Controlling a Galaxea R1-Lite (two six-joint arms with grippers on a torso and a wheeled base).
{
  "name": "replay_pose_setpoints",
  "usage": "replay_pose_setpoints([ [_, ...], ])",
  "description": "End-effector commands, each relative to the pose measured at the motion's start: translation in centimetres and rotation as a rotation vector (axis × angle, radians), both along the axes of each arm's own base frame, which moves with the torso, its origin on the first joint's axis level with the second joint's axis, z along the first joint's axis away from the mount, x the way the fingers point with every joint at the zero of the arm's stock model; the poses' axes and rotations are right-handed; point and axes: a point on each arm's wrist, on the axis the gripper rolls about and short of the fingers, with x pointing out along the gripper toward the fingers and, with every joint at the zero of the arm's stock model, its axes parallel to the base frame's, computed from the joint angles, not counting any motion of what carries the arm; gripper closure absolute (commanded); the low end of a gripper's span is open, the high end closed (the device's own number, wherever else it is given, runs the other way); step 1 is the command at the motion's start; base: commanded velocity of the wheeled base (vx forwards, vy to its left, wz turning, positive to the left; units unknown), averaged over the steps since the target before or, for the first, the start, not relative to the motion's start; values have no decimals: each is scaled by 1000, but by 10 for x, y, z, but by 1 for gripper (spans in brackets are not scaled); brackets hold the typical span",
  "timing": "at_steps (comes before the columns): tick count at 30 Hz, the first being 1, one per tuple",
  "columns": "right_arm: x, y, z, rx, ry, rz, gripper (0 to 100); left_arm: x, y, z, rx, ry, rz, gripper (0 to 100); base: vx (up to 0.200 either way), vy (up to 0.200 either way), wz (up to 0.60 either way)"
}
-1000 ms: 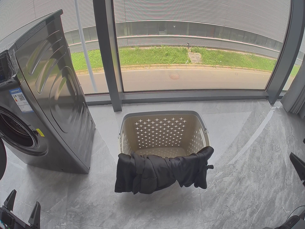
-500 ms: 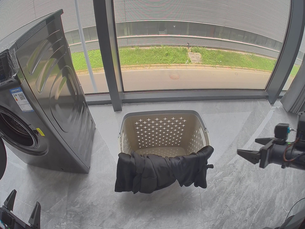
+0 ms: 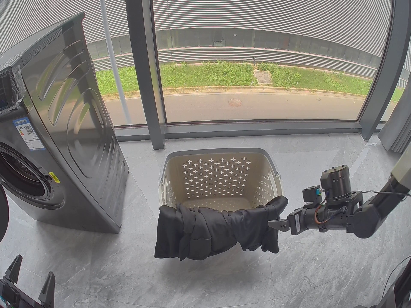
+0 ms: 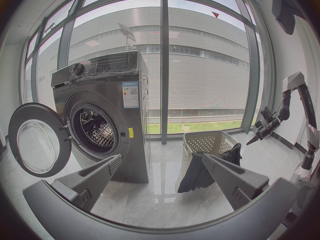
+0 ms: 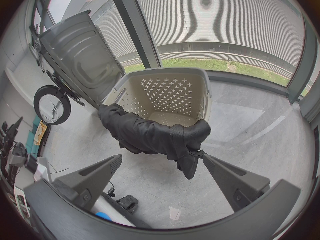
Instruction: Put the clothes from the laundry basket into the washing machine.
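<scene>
Blue-and-white label on washing machine front, small yellow sticker below, print unreadable

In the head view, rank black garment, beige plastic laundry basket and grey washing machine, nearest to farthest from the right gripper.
1. Black garment, on the rim, beside the right gripper.
2. Beige laundry basket, behind.
3. Grey washing machine, far left.

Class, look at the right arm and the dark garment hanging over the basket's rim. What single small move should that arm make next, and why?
Probably ease the right gripper slightly forward, so the end of the dark garment sits between its fingers. The gripper is open, with its tips just at the cloth's right end. The cloth is ungrasped and drapes over the near rim of the laundry basket.
</scene>
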Motion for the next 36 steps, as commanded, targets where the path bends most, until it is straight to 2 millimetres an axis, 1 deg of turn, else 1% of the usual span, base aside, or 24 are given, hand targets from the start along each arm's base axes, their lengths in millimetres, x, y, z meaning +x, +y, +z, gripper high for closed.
replay_pose_setpoints([
  [1, 18, 11, -35, -40, 70, -12, 0, 0, 0, -5, -1, 1, 0, 0, 0, 0, 0],
  [9, 32, 15, -43, -52, 66, -63, 0, 0, 0, -5, -1, 2, 0, 0, 0, 0, 0],
  [11, 38, 18, -46, -40, 72, -85, 0, 0, 0, -5, -1, 2, 0, 0, 0, 0, 0],
  [15, 42, 19, -52, -29, 83, -101, 0, 0, 0, -5, -1, 1, 0, 0, 0, 0, 0],
  [16, 46, 21, -55, -22, 89, -128, 0, 0, 0, -5, -1, 1, 0, 0, 0, 0, 0],
  [23, 56, 24, -63, -12, 93, -164, 0, 0, 0, -5, -2, 2, 1, 0, 0, 0, 0],
  [26, 61, 26, -68, -19, 91, -208, 0, 0, 0, -5, -2, 2, 0, 0, 0, 0, 0],
  [33, 71, 29, -71, -13, 75, -233, 0, 0, 0, -5, -4, 1, 0, 0, 0, 0, 0],
  [36, 71, 30, -71, -11, 74, -237, 0, 0, 0, -5, -5, 1, 0, 0, 0, 0, 0],
])
